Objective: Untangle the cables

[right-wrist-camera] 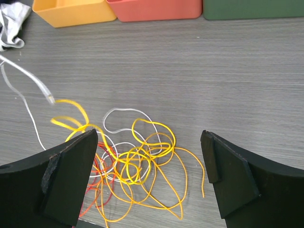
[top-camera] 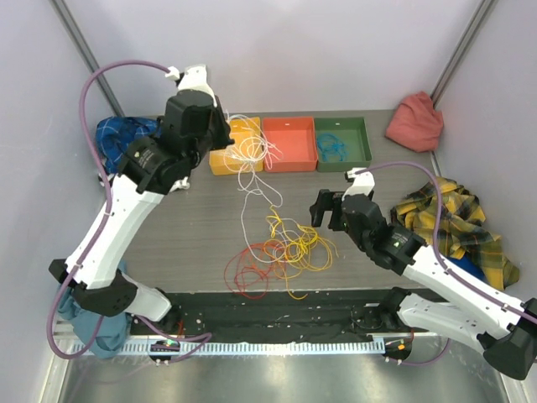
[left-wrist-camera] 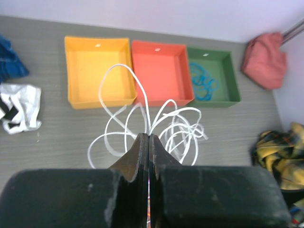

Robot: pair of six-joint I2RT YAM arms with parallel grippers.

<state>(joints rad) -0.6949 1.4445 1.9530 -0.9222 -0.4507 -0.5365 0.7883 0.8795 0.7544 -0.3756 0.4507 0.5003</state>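
I have my left pincer (left-wrist-camera: 148,138) pinched tight on the white cable (left-wrist-camera: 183,128). Its loops hang in front of the yellow tray (left-wrist-camera: 70,71). My right pincer (right-wrist-camera: 148,135) is wide apart, with nothing in it. It hangs over the yellow cable (right-wrist-camera: 137,161) and red cable (top-camera: 239,267), which lie mixed up on the table (right-wrist-camera: 237,80).

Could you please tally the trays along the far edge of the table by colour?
yellow tray: 1
red tray: 1
green tray: 1
Total: 3
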